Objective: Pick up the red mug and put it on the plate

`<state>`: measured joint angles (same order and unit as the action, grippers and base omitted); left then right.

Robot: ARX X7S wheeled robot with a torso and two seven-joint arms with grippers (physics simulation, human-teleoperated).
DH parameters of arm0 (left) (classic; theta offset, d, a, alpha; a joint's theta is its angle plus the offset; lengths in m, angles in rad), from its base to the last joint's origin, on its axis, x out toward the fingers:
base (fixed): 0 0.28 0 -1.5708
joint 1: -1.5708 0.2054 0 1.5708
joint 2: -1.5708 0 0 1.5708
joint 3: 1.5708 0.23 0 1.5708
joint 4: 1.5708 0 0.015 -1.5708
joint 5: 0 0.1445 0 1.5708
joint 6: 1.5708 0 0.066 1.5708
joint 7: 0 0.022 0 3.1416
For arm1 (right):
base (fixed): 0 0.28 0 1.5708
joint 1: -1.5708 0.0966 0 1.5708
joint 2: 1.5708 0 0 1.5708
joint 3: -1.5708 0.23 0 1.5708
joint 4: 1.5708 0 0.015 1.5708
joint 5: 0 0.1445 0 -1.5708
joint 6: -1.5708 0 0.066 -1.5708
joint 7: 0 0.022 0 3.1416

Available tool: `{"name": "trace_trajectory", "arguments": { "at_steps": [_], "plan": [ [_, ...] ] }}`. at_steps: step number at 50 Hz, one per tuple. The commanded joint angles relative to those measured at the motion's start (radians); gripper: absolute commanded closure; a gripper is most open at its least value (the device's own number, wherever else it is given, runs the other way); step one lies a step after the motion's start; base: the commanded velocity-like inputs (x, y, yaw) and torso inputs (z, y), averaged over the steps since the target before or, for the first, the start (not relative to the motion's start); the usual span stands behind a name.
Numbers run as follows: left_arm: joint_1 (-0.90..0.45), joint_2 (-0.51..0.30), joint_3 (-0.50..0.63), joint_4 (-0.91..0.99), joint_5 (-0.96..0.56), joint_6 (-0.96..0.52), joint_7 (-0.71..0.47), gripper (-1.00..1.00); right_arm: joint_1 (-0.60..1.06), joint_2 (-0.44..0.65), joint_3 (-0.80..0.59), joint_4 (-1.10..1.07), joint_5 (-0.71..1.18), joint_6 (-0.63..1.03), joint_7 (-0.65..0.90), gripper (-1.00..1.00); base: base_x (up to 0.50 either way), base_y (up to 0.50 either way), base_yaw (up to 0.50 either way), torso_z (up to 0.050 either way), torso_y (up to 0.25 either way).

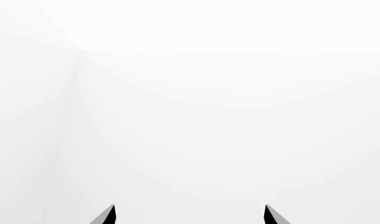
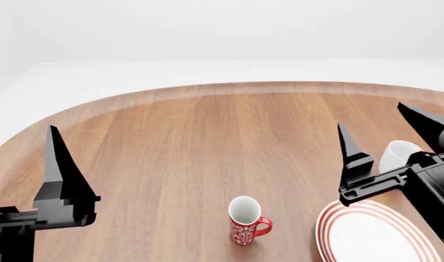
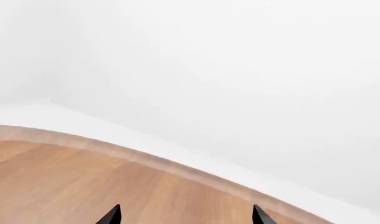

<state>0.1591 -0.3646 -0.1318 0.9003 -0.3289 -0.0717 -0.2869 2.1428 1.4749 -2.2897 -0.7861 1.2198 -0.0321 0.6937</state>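
Nearest, the red mug (image 2: 245,221) stands upright on the desk (image 2: 193,142), left of the plate (image 2: 371,234). Both end effectors, left (image 1: 190,214) and right (image 2: 385,136), hover spread apart and empty, with the mug between them.

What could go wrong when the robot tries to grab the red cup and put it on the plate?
The red mug is small and upright, so a pincer fingertip bumping its rim could tip it over. The right pincer hangs open above the plate, beside the white mug; swinging across, it might knock that mug. Neither wrist camera shows the red mug, so aiming may be harder.
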Motion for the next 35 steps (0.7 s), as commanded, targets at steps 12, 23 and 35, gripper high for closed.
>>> {"name": "trace_trajectory", "arguments": {
  "at_steps": [12, 23, 35],
  "plan": [
    [0.001, -0.007, 0.014, -0.003, 0.006, 0.002, -0.009, -1.0, -0.047, -0.036, -0.027, 0.276, 0.007, 0.088, -0.551, -1.0, 0.0, 0.0, 0.0, 0.0, 0.0],
    [0.0, -0.012, 0.017, -0.005, 0.005, 0.003, -0.012, -1.0, -0.098, -0.133, -0.054, 0.358, 0.019, 0.132, -0.639, -1.0, 0.0, 0.0, 0.0, 0.0, 0.0],
    [0.0, -0.015, 0.019, -0.01, 0.002, 0.007, -0.016, -1.0, -0.089, -0.117, -0.031, 0.349, 0.04, 0.14, -0.574, -1.0, 0.0, 0.0, 0.0, 0.0, 0.0]
  ]
}}
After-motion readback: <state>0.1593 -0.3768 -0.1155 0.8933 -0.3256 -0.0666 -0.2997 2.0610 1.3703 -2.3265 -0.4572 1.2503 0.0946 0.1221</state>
